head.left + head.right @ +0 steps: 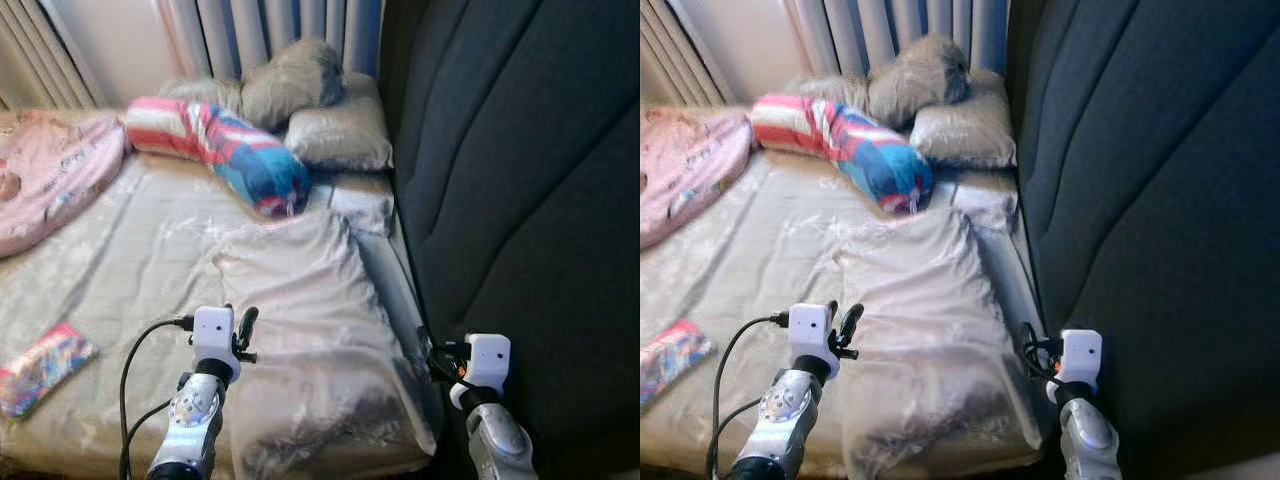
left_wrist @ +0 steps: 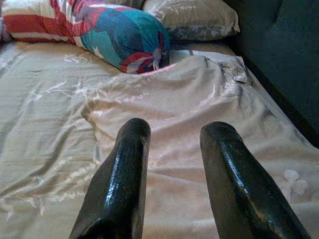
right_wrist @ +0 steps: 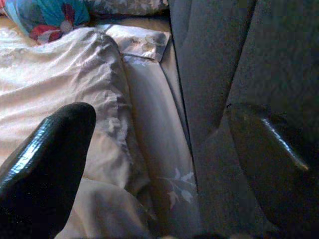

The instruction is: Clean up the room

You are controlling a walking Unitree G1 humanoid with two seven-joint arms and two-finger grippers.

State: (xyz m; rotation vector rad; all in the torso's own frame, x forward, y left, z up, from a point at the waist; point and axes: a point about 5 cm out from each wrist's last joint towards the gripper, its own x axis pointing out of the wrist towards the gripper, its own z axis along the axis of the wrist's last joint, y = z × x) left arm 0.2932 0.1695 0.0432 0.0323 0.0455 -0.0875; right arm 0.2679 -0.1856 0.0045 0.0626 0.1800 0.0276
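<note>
Both tools, left tool (image 1: 240, 330) and right tool (image 1: 432, 362), hover low over the bed's (image 1: 130, 250) near end, empty. Left wrist view: its fingers (image 2: 124, 169) gape, crumpled sheet (image 2: 199, 114) just ahead, bolster (image 2: 99, 30) beyond. Right wrist view: jaws wide beside the headboard (image 3: 239, 55); straightening seems about to start, calling for a grip on the sheet's edge.
</note>
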